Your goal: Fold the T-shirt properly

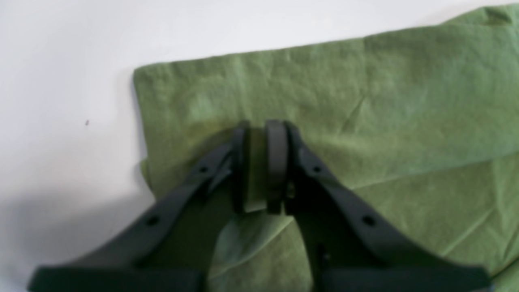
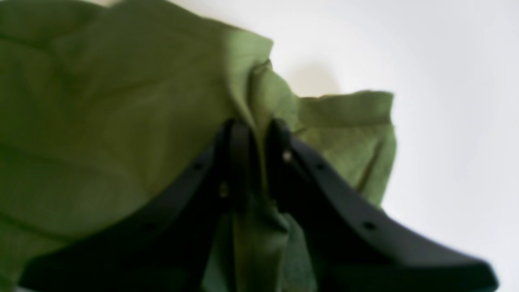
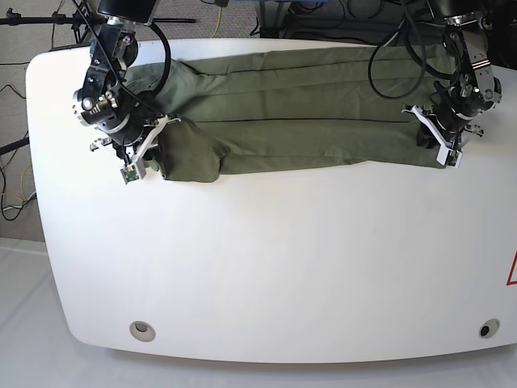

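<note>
The olive-green T-shirt lies as a long folded strip across the far half of the white table. At the strip's right end my left gripper stands on its near edge. In the left wrist view the left gripper has its jaws nearly together, with a layer of the flat T-shirt between the pads. My right gripper is at the strip's left end. In the right wrist view the right gripper pinches a raised, bunched fold of the T-shirt.
Cables and stands crowd the floor behind the table's far edge. Two round holes sit near the front corners. A red mark shows at the right edge. Bare white tabletop reaches from the shirt to the front edge.
</note>
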Robot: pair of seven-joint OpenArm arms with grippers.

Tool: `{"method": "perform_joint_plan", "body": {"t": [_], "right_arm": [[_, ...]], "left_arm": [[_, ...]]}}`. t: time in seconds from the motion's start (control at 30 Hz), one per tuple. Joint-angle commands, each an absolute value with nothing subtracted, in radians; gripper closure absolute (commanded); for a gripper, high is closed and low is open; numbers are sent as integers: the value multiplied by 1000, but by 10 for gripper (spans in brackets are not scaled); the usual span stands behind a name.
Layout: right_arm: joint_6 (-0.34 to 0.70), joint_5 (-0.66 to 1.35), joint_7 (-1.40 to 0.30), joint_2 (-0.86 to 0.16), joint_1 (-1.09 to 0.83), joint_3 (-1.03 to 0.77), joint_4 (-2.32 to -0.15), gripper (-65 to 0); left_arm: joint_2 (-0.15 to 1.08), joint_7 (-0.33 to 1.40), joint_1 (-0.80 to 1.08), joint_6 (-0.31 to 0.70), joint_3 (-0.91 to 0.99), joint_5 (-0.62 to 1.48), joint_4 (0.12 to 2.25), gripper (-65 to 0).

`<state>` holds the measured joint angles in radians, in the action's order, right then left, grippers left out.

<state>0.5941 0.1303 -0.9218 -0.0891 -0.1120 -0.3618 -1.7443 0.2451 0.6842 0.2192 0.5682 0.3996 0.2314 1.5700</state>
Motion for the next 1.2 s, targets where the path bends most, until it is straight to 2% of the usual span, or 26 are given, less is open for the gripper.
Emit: {"method": "perform_joint_plan", "body": {"t": [0.0,0.2,0.33,0.47,0.67,0.93,1.17], "right_arm": [[588,138,-902,-109,-84,-367,-1738,-203],[584,145,-910,-107,-85,-367,-1764,-351],[588,152,-912,-106,-89,-369,-1781,-384],[591,158,-912,-107,-90,-372,-1796,-384],[599,177,-902,-110,-92,-374,-1824,-343],[610,160,-885,-113,-97,-366,-1810,-148],[622,157,-855,-115,-104,-362,-1798,-124]], "left_arm": [[262,661,216,566,407,242,1587,-90],[260,665,223,563,404,238,1587,-72],[260,665,223,565,403,238,1589,-48],[260,668,223,564,403,240,1589,-40],[260,677,221,560,405,237,1586,-37],[257,677,223,562,405,234,1590,-34],[254,673,221,562,403,236,1603,-34]]}}
